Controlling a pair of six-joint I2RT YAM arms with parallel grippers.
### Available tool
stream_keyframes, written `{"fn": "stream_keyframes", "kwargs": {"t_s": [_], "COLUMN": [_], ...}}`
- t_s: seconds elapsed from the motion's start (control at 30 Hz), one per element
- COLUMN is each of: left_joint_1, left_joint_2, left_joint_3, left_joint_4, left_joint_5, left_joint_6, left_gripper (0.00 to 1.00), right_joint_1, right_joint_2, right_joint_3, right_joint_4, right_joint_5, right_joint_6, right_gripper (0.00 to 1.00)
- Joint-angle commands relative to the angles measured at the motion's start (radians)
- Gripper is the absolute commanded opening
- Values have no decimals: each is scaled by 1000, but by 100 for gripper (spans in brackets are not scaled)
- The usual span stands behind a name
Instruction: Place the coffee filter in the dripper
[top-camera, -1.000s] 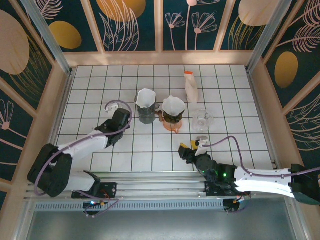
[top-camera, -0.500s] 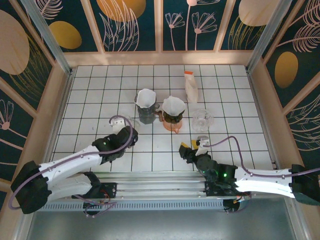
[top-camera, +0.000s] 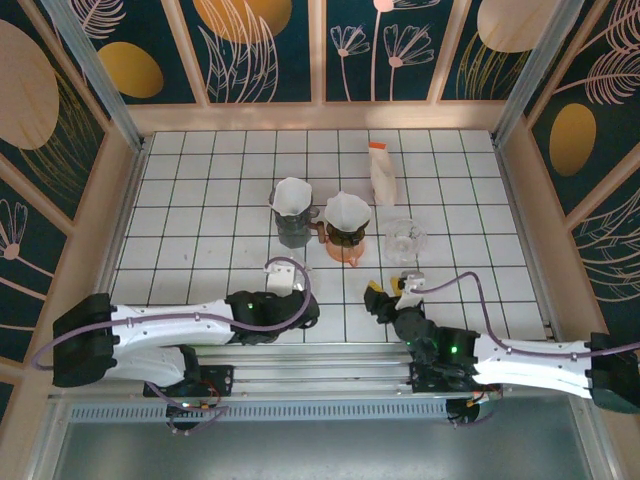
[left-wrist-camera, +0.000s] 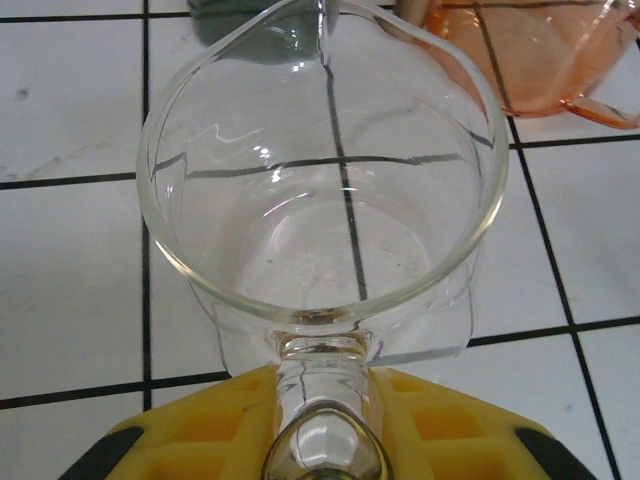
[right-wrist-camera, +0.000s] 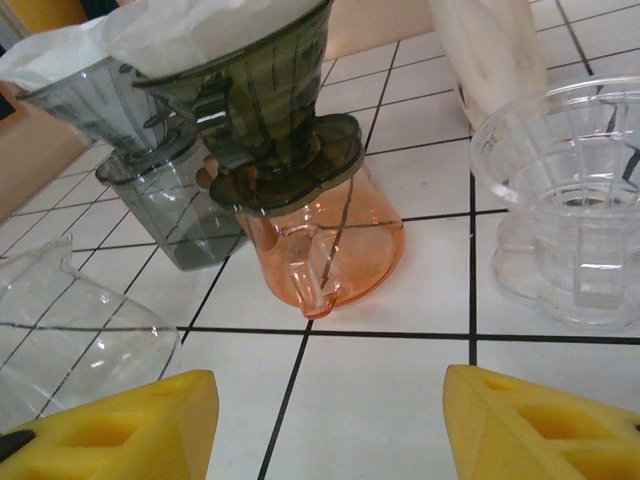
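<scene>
Left gripper: my left gripper (left-wrist-camera: 322, 428) is clamped on the handle of a clear glass server (left-wrist-camera: 320, 200), held upright over the desk (top-camera: 190, 200), near and left of the other pieces. I cannot tell whether its base touches the tiles.
Right gripper: my right gripper (right-wrist-camera: 330, 420) hangs low with its pads apart and nothing between them, facing the orange server (right-wrist-camera: 335, 240).
Coffee filter: a white coffee filter (right-wrist-camera: 215, 25) sits in the dark dripper (right-wrist-camera: 255, 90) on the orange server. A 2nd paper sits in the grey dripper (right-wrist-camera: 85, 95) to its left.
Empty dripper: the clear dripper (right-wrist-camera: 565, 190) on the right holds no paper. I judge it is the 1 left to fill.
Doing it well: I would set the glass server flat and release the handle cleanly. Then I would pinch 1 paper by its rim and lower it point-first so it seats evenly.
Spare papers: the white pouch (top-camera: 382, 172) at the far side may hold them; I cannot tell.
Hard to read: the left pads are cut off at the picture's edge, and the clear walls blur into the tiles.
</scene>
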Motion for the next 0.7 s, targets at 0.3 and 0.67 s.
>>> {"fn": "stream_keyframes", "kwargs": {"t_s": [0.3,0.67], "left_joint_1": [-43,-45], "left_joint_2": [63,-129], "left_joint_3": [65,138], "left_joint_4": [50,19], "left_joint_5": [50,16], "left_joint_6": [12,14], "left_gripper": [43,73], "right_joint_1": [4,-15], "right_joint_2": [-38,-22], "right_joint_3": [67,130], "right_joint_4": [-135,-152], "right_joint_5": [95,75], "right_joint_6": [77,69], "right_gripper": [64,67]}}
